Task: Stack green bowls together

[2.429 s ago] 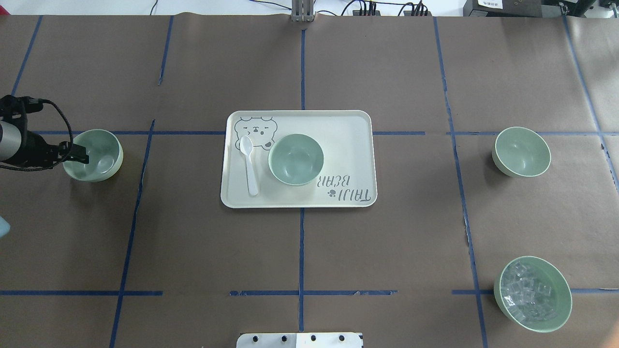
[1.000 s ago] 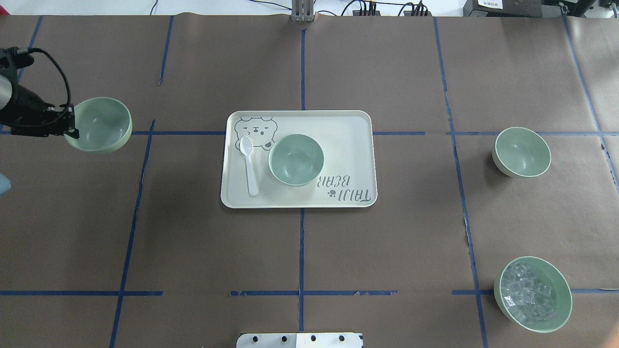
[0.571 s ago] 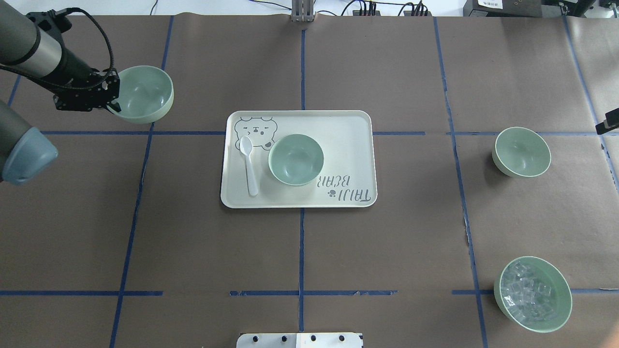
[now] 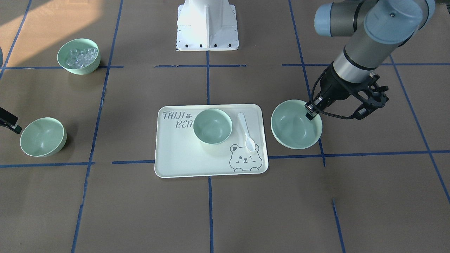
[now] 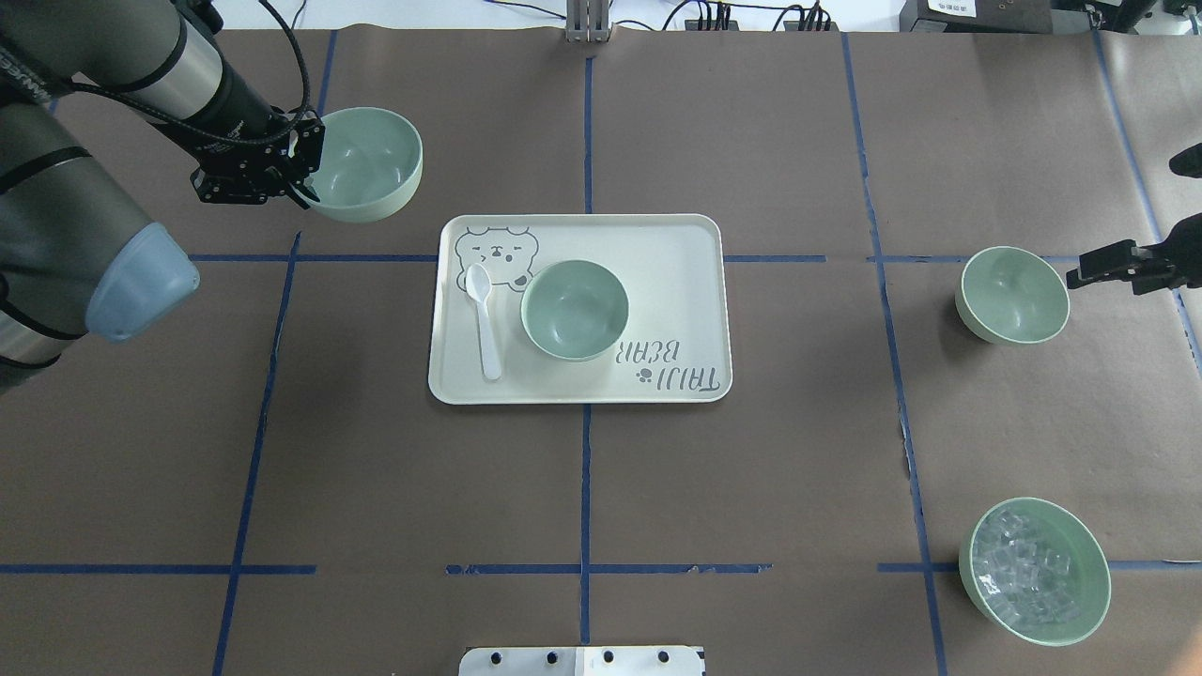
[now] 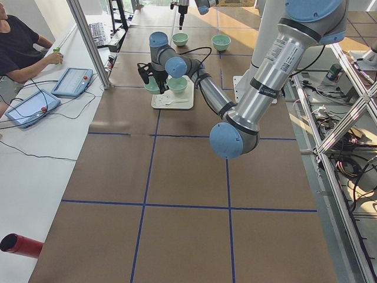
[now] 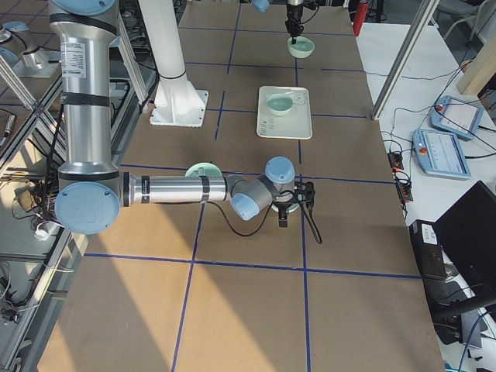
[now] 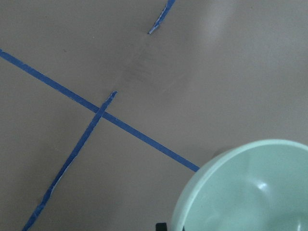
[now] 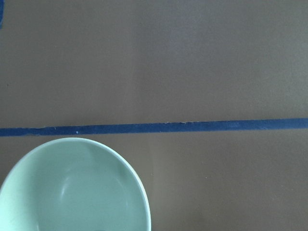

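Note:
My left gripper (image 5: 305,178) is shut on the rim of a green bowl (image 5: 364,161) and holds it off the table, beyond the tray's far left corner. It also shows in the front view (image 4: 296,123) and the left wrist view (image 8: 250,187). A second green bowl (image 5: 574,309) stands on the bear-print tray (image 5: 676,244). A third green bowl (image 5: 1012,294) stands on the table at the right and fills the lower left of the right wrist view (image 9: 72,187). My right gripper (image 5: 1078,275) hovers at its right rim; it is open.
A white spoon (image 5: 485,319) lies on the tray left of the bowl. A green bowl of clear cubes (image 5: 1034,571) stands at the near right. The foot of a white post is at the near middle. An operator (image 6: 23,47) sits beyond the far edge.
My left gripper has lifted its bowl off the table and carried it right, toward the tray. My right arm has come into view beside the right bowl.

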`<control>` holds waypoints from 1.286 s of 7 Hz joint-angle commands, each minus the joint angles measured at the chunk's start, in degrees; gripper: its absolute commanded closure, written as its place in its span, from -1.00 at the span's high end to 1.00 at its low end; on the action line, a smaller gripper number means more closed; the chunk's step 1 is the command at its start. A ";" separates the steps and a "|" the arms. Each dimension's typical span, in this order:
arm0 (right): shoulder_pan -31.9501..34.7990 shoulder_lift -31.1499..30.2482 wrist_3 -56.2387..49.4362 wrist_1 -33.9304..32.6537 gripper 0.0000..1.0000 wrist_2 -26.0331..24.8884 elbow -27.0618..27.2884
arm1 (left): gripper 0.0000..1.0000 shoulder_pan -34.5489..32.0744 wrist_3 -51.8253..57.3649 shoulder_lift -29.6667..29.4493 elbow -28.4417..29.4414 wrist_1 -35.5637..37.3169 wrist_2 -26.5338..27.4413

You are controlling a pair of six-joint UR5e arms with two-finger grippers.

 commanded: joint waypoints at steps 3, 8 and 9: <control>-3.86 3.22 1.15 1.88 0.62 -1.11 -4.79 | -1.00 2.71 -3.66 -2.73 -0.06 0.49 0.00; -3.16 4.19 0.98 1.17 -1.00 2.58 -4.44 | -1.00 10.52 -13.22 -7.64 3.35 -1.25 4.22; -2.29 4.89 1.06 1.09 -1.00 4.41 -4.35 | -1.00 12.71 -16.99 -8.44 4.58 -4.13 6.57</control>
